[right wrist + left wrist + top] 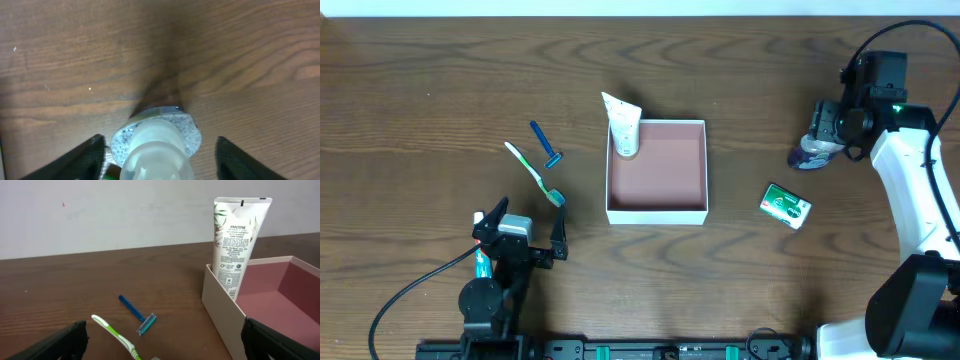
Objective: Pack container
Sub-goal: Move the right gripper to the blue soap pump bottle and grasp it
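Note:
The container (657, 211) is a square white-walled box with a pinkish floor at the table's middle; its wall shows in the left wrist view (220, 307). A white Pantene tube (623, 128) stands in its far left corner (236, 240). A green toothbrush (536, 174) and a blue razor (546, 145) lie left of it, also in the left wrist view (120, 337) (137, 315). My left gripper (520, 232) is open and empty near the front edge. My right gripper (159, 160) is open, its fingers on either side of a clear-capped speckled bottle (817, 148) (156, 150), not closed on it.
A green and white packet (785, 205) lies right of the container. A toothpaste tube (481, 262) lies under my left arm. A pale wall stands behind the table's far edge in the left wrist view.

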Robot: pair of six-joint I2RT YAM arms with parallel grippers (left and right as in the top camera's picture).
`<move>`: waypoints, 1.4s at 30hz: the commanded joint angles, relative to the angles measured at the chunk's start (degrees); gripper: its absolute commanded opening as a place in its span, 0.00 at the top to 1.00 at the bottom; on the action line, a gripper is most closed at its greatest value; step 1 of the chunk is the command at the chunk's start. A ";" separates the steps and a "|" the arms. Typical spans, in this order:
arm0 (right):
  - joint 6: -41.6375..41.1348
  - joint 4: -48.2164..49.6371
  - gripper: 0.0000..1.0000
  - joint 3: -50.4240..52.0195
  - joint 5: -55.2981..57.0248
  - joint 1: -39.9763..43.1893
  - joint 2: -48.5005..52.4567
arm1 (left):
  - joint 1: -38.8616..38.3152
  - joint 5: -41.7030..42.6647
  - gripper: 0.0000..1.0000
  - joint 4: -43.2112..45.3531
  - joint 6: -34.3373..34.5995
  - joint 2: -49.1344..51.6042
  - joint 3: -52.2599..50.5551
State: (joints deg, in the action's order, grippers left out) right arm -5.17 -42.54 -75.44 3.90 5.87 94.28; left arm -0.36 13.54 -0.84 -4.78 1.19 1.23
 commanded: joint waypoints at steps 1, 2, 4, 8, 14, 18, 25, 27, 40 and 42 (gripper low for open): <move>-0.59 0.04 0.38 -0.20 0.74 0.50 0.66 | 0.35 0.83 0.02 -1.92 -0.57 0.11 -1.01; -0.59 -0.02 0.41 -0.20 0.59 0.50 0.66 | 0.35 0.81 0.02 -1.95 -0.57 0.11 -1.01; -0.59 -0.09 0.46 -0.20 0.59 0.50 0.68 | 0.35 0.81 0.02 -1.92 -0.57 0.11 -1.01; -0.59 -0.09 0.58 -0.20 0.59 0.50 0.68 | 0.35 0.81 0.02 -1.92 -0.57 0.11 -1.01; -0.59 -0.57 0.78 -0.20 0.55 0.50 0.68 | 0.35 0.83 0.02 -1.92 -0.57 0.11 -1.01; -0.61 -1.07 0.83 -0.20 0.11 0.50 0.68 | 0.35 0.83 0.02 -1.92 -0.57 0.11 -1.01; -0.59 -1.14 0.96 -0.20 -0.79 0.46 0.68 | 0.35 0.81 0.02 -1.95 -0.57 0.11 -1.01; -0.59 -1.11 0.99 -0.20 -0.76 0.46 0.68 | 0.35 0.83 0.02 -1.92 -0.57 0.11 -1.01; 0.13 0.17 0.99 -0.22 -0.92 0.44 0.66 | 0.35 0.83 0.02 -1.92 -0.57 0.11 -1.01; 1.18 0.37 0.99 -0.24 -1.88 0.44 0.55 | 0.35 0.81 0.02 -1.92 -0.57 0.11 -1.01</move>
State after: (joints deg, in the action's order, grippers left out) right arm -5.43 -42.65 -75.44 3.22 5.87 94.48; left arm -0.36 13.54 -0.84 -4.78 1.19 1.23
